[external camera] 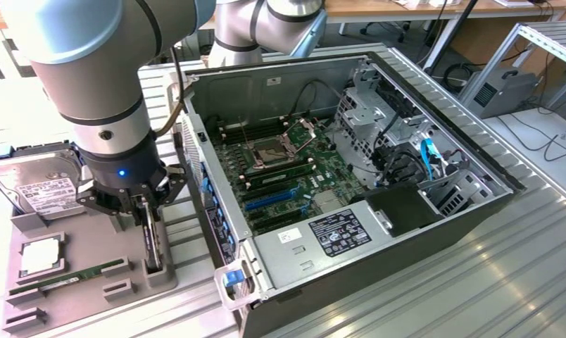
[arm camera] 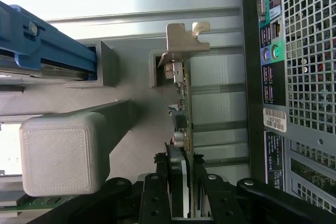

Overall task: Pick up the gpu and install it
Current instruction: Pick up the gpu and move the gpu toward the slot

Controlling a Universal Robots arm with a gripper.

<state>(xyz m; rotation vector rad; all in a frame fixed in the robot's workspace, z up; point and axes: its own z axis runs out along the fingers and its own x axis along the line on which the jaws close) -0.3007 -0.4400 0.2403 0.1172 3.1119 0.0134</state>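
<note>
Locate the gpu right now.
The gpu stands on edge in a slot of the grey tray at the exterior view's left, beside the open computer case, with the claw closed on it.

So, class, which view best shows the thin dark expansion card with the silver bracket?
The wrist view: the card runs edge-on from bracket to gripper, clamped on it. The exterior view shows it as a dark sliver.

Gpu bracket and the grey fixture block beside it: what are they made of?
Bracket on the gpu: looks like bare sheet metal, silvery sheen, folded tab. Fixture block: probably 3D-printed plastic, matte grey, fine layered texture on its face.
</note>
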